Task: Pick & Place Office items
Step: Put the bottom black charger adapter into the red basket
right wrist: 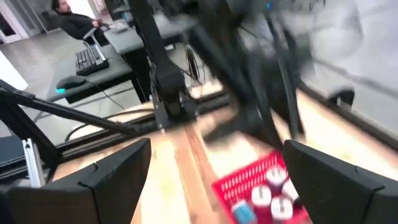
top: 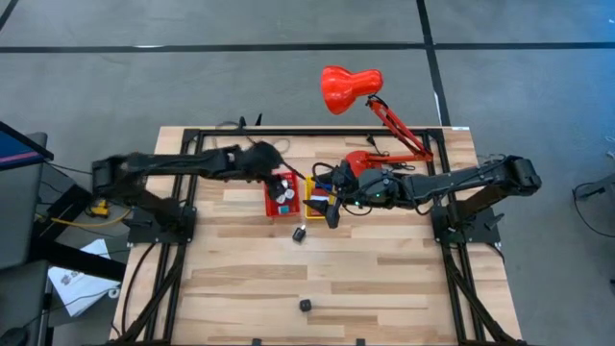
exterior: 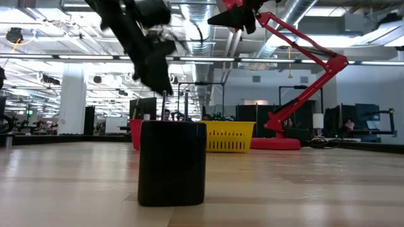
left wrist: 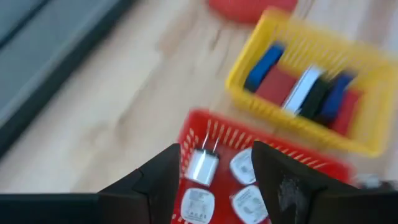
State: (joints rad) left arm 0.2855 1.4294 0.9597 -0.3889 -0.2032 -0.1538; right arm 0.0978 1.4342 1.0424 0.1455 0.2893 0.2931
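Observation:
My left gripper [top: 267, 165] [left wrist: 214, 155] hangs open above the far left corner of the red bin [top: 282, 195] [left wrist: 214, 127]. Several white office items [left wrist: 247, 200] lie in that bin; one with metal prongs [left wrist: 202, 165] shows in the gap below the fingers, touching neither. The yellow bin [top: 317, 197] [left wrist: 249, 84] beside it holds blue, red, white and black pieces [left wrist: 305, 90]. My right gripper [top: 332, 213] [right wrist: 214, 162] is open over the yellow bin, with nothing between its fingers. Two small black pieces [top: 300, 233] [top: 305, 305] rest on the table; the nearer one [exterior: 172, 162] stands upright.
A red desk lamp [top: 351, 86] [exterior: 303, 82] stands with its base [top: 365, 159] at the far edge, behind the right arm. Bare wood lies between the bins and the near edge. Desks and a seated person [right wrist: 71, 22] show beyond the table.

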